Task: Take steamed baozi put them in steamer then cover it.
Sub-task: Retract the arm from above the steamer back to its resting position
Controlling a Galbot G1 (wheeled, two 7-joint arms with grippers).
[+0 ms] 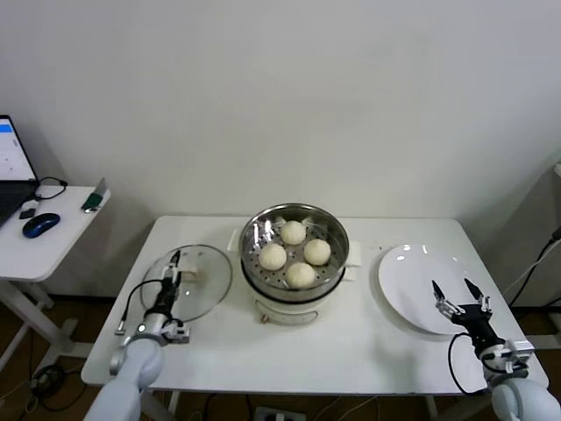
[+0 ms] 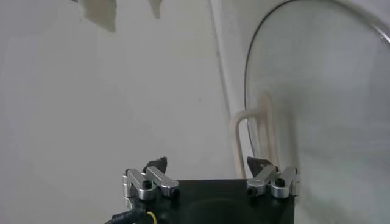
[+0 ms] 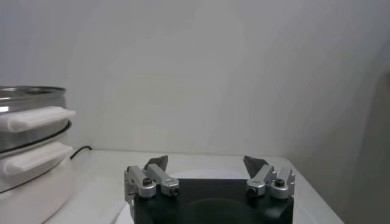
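Honestly nothing readable from where I'm sitting. The laptop screen (image 1: 10, 153) far off on my left shows something, but it's too small to read.

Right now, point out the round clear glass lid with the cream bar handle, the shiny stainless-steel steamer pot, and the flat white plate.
Round clear glass lid (image 1: 209, 282): head view, on bare glass beside the handle.
Shiny stainless-steel steamer pot (image 1: 338, 263): head view, on its steel wall.
Flat white plate (image 1: 408, 276): head view, on its bare surface.

shiny steel steamer (image 1: 294, 254), clear glass cover (image 1: 206, 285), smooth matt baozi (image 1: 293, 232)
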